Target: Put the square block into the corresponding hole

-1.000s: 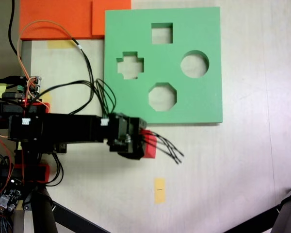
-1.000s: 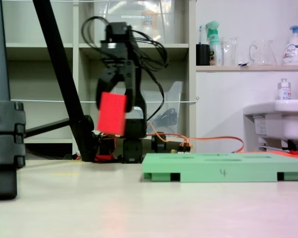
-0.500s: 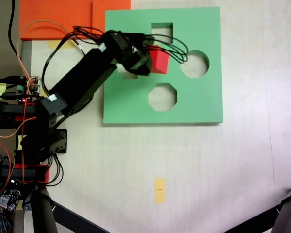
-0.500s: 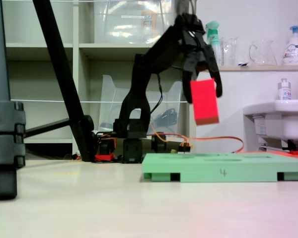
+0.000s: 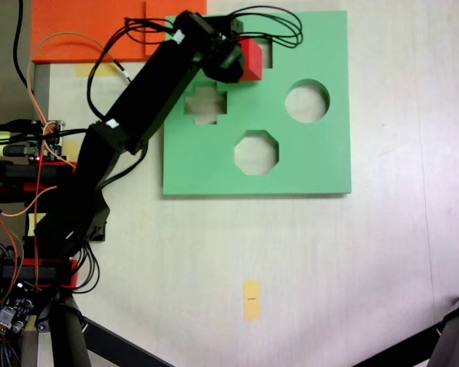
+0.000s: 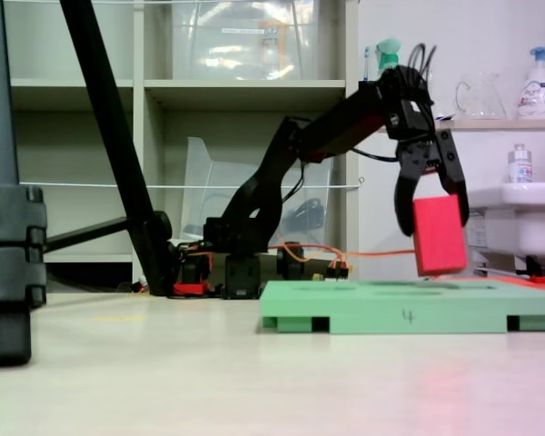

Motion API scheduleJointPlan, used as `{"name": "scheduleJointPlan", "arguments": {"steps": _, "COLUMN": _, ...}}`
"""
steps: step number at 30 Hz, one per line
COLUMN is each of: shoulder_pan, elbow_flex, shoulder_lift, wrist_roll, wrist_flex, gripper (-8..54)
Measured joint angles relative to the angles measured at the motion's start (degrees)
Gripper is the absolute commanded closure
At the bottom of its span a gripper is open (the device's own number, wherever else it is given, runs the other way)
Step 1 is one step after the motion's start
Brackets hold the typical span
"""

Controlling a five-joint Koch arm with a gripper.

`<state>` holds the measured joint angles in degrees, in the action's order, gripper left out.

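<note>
The red square block (image 5: 250, 60) (image 6: 439, 234) hangs in my gripper (image 5: 241, 60) (image 6: 431, 213), which is shut on it. In a fixed view from above, the block covers the left part of the square hole (image 5: 265, 52) near the far edge of the green board (image 5: 314, 153). In a fixed view from the side, the block's lower edge hangs just above the board's top (image 6: 409, 313), tilted slightly. My black arm (image 5: 138, 107) reaches across the board's left edge.
The board also has a cross cut-out (image 5: 206, 103), a round cut-out (image 5: 307, 100) and an octagonal cut-out (image 5: 256, 152). Orange foam slabs (image 5: 84, 27) lie at the top left. A yellow tape mark (image 5: 251, 299) is on the table. Tripod legs (image 6: 9, 227) stand close by.
The arm has swung from beside the board's near edge out over it and stretched to the far side, carrying the block to the square hole and lowering it close to the board.
</note>
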<state>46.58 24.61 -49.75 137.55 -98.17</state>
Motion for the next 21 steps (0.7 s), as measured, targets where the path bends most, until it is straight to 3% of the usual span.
{"name": "scheduleJointPlan", "arguments": {"steps": 21, "shoulder_pan": 1.85, "elbow_flex": -1.41, "shoulder_lift": 3.6, "wrist_roll": 0.0, "wrist_flex": 8.09, "gripper": 28.3}}
